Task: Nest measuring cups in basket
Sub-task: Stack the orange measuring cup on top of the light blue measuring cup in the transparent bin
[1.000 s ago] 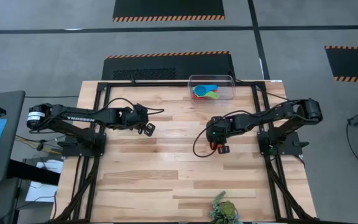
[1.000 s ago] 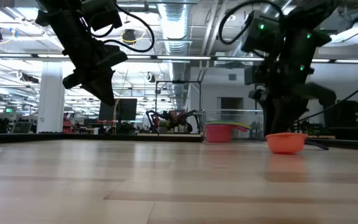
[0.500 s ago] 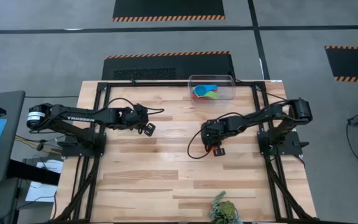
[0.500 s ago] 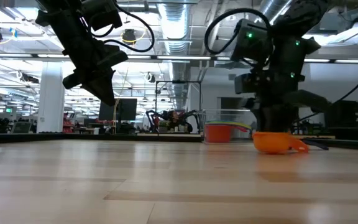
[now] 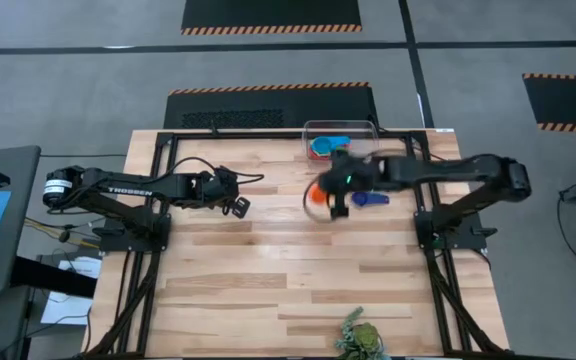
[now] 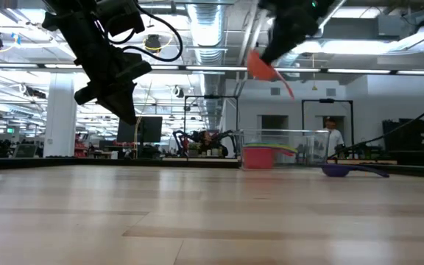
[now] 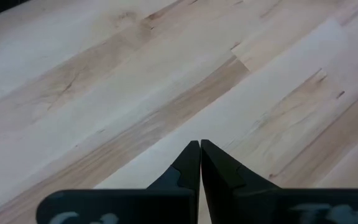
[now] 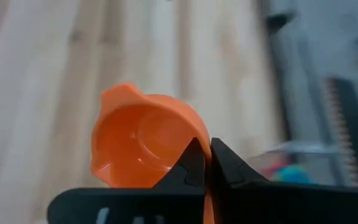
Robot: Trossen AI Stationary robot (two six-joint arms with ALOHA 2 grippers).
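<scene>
Got the orange measuring cup (image 8: 143, 142) pinched by its handle in my right gripper (image 5: 336, 197), jaws clamped tight on it, and it's hanging up in the air over the table (image 5: 268, 260) just short of the far edge, a bit in front of the clear basket (image 5: 341, 141). That basket sits right at the far edge with a few cups (image 5: 330, 148) already in it, and a dark blue cup (image 5: 365, 199) lies on the wood just beside my right gripper. My left gripper (image 5: 238, 207) is off toward the left side above bare wood, jaws closed on nothing.

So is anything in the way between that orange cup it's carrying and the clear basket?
Nothing visible. The right gripper holds the orange cup in the air, just short of the basket. The dark blue cup lies on the table off to the side.
</scene>
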